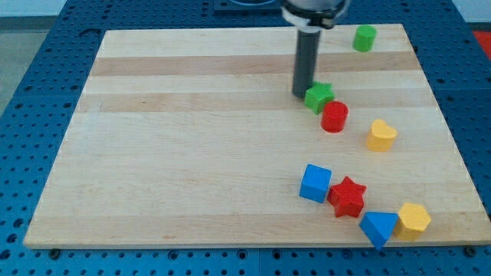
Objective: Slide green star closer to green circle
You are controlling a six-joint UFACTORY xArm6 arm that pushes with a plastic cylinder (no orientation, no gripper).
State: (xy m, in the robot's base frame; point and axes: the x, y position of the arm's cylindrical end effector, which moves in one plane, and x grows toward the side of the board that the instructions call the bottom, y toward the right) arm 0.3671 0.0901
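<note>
My tip (300, 93) rests on the wooden tabletop (192, 153), touching or just beside the left edge of the green star (319, 97). No pincer shows, only the dark rod. The green circle (364, 37) sits well apart, toward the view's top right. A red cylinder (334, 117) seems to touch the star's lower right; a yellow heart (381, 136) lies near.

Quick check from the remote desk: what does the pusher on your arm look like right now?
A straight dark grey rod, round in section, hanging from a wider silver-grey, glossy collar at the view's top. My tip is plain and blunt. No cables or markings show.
</note>
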